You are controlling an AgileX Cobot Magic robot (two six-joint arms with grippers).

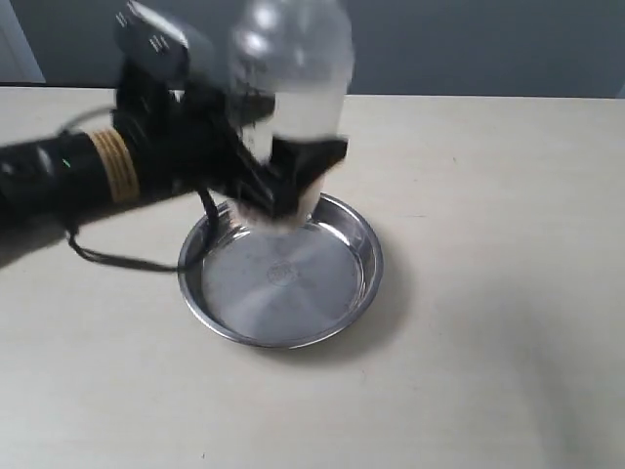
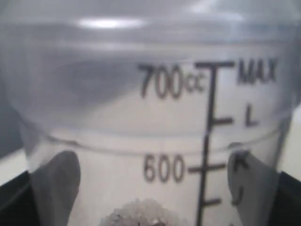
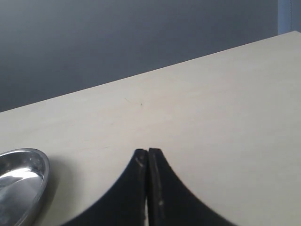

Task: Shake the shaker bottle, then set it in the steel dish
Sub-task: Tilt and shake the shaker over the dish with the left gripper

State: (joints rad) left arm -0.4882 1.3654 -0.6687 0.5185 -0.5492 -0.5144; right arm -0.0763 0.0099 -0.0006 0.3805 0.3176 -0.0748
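Left claw (image 1: 285, 184): clenched on the shaker bottle (image 1: 293, 73), pads on opposite sides of the lower wall. The bottle stands up out of the claw, dome on top, and is blurred in the outside view. The steel dish (image 1: 375, 256) lies directly under the claw, apart from the bottle.

Handling (judgement): you have a light, thin plastic shell that is mostly air. A small heap of pale granules (image 2: 141, 215) sits low between the fingers (image 2: 55, 181). The frosted wall looks smooth, so expect slip if the squeeze is slack and flex if it is hard. The straight lower wall below the shoulder seam is the sound place to hold. The dome would squirt free.

Writing on the bottle, wrist view: "700cc", "MAX", "L", "600", then "K" and a partly hidden letter below it, all along a printed scale. A stamp at the dish centre is too small to read. No brand seen.

Right claw (image 3: 148, 161): pinched closed, tips touching, holding nothing. It hangs over bare table (image 3: 211, 117). The dish rim lies off to one side, well apart from it.
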